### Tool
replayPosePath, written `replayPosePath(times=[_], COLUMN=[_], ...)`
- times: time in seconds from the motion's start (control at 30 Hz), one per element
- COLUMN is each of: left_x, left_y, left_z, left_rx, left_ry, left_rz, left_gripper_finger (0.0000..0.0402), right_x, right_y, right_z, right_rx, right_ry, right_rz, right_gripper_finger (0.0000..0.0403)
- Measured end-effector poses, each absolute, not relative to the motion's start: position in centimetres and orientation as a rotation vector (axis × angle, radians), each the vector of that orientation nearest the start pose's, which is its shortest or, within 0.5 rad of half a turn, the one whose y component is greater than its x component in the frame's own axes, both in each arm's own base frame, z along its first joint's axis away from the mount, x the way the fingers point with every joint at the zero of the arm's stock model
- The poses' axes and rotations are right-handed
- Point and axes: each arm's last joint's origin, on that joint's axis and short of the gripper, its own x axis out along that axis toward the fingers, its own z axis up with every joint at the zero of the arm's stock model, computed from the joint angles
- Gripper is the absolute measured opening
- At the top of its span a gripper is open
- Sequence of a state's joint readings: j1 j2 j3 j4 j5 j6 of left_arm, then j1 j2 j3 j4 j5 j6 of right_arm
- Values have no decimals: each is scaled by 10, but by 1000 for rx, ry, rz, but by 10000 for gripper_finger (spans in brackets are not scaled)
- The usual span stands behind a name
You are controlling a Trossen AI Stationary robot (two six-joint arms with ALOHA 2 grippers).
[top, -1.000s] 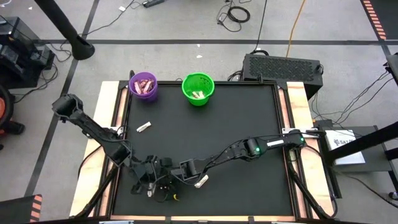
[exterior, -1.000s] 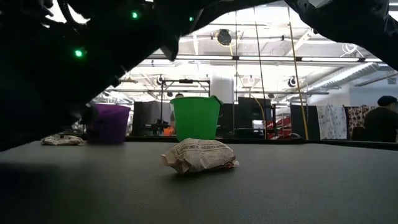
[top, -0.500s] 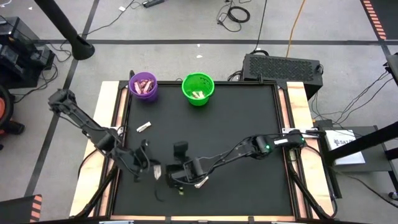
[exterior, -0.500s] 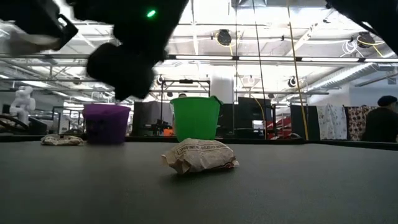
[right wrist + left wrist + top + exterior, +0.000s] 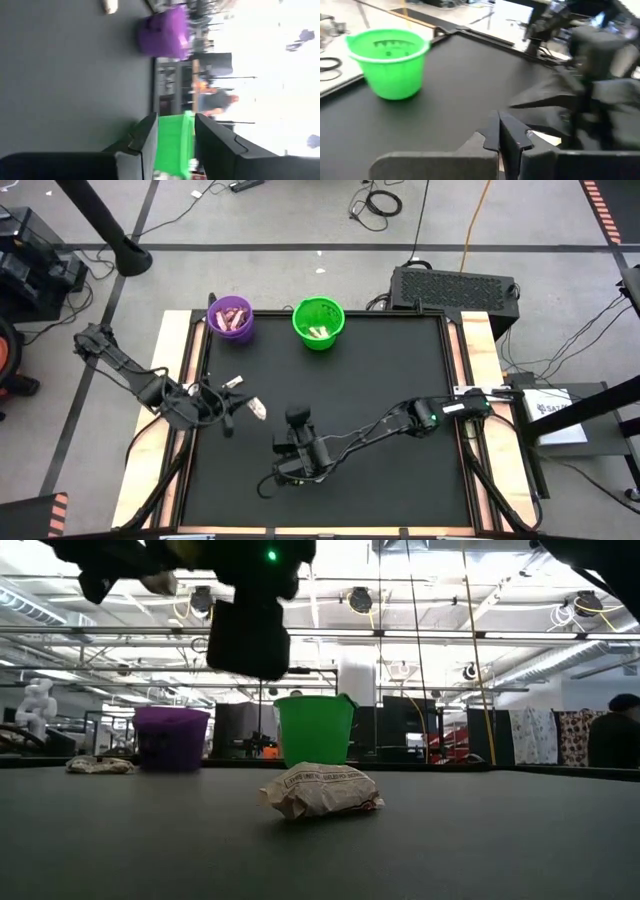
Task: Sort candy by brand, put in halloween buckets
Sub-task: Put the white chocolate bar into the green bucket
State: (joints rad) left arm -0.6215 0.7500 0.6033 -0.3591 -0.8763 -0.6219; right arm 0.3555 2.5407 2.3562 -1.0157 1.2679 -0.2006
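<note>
My left gripper (image 5: 243,408) is over the table's left part, raised and shut on a white-cream candy (image 5: 257,409). It also shows in the left wrist view (image 5: 499,120). My right gripper (image 5: 296,418) hovers near the table's middle, open and empty, pointing toward the far edge; its wrist view (image 5: 175,120) shows the gap. One white-cream candy (image 5: 320,790) lies on the mat below the right arm, and another (image 5: 232,383) lies at the left. The purple bucket (image 5: 233,317) and the green bucket (image 5: 318,322) stand at the far edge with candy inside. My left gripper holds the white-cream candy (image 5: 257,409) at its fingertips, coming from the table's left. The candy sticks out past the tips toward the right and is lifted clear of the mat. Its own wrist view shows the closed fingers (image 5: 492,132) and a bit of the candy by them.
The black mat (image 5: 400,380) has open room on its right half and between the arms and the buckets. Wooden table edges (image 5: 175,350) frame the mat. A black box (image 5: 455,285) sits beyond the far right corner.
My left gripper has gone from the near edge toward the far edge and up, carrying the white-cream candy clear of the mat. My right gripper has turned from pointing left to pointing toward the far edge. The candy below the right arm has stayed put.
</note>
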Motion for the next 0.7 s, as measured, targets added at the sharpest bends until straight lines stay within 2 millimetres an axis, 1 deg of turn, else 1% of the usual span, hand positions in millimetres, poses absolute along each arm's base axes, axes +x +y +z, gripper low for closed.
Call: replayPosePath(times=[0.07,0.13,0.27,0.4,0.57,0.63,0.7], left_x=[140,142,144,146,150,150,150], left_y=[-66,-62,-55,-52,-50,-49,-49], left_z=[265,265,262,262,261,261,261], left_rx=[-273,-271,-261,-263,-272,-275,-277], left_ry=[271,274,288,287,299,302,300], left_rz=[386,417,465,477,479,479,482], left_gripper_finger=[1,1,1,1,1,1,1], right_x=[499,504,511,522,533,536,537], right_y=[155,157,159,155,141,135,130], right_z=[199,203,209,215,221,223,223], right_rx=[-1121,-1124,-1130,-1080,-988,-953,-927], right_ry=[920,879,848,799,739,717,708], right_rz=[-755,-799,-795,-770,-801,-821,-831], right_gripper_finger=[123,125,146,191,261,280,290])
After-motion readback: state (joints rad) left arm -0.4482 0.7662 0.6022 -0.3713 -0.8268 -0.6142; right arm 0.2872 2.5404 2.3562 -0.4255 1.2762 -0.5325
